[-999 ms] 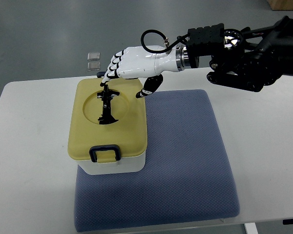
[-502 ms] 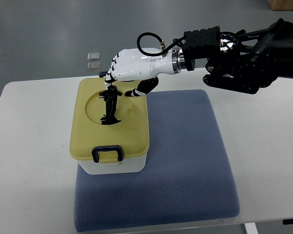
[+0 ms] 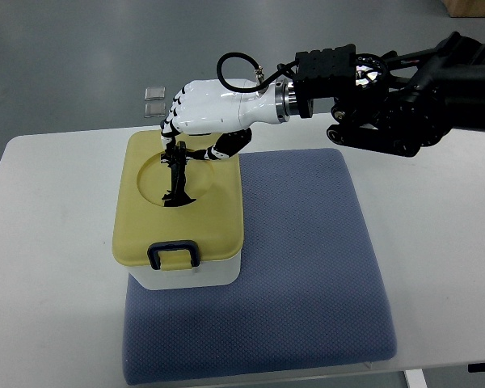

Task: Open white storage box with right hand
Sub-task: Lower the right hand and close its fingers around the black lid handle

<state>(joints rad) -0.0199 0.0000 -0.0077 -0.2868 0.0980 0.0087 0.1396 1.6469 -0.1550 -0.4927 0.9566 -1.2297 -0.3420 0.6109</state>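
The white storage box (image 3: pixel 186 275) stands on the far left part of the mat, its yellow lid (image 3: pixel 214 210) resting flat on it. A black handle (image 3: pixel 177 179) stands upright in the lid's round recess. My right hand (image 3: pixel 178 142), white with black joints, reaches in from the right and hangs over the lid's far edge. Its fingers are curled around the top of the handle, with the thumb (image 3: pixel 224 146) alongside. A black latch (image 3: pixel 174 255) sits at the lid's near edge. No left arm shows.
A blue-grey padded mat (image 3: pixel 307 267) covers the middle of the white table (image 3: pixel 48 242). Two small clear squares (image 3: pixel 154 101) lie on the floor beyond the table's far edge. The dark forearm (image 3: pixel 404 89) spans the upper right.
My right hand has shifted left along the lid's far edge and its fingers have closed over the top of the handle. The lid has stayed on the box.
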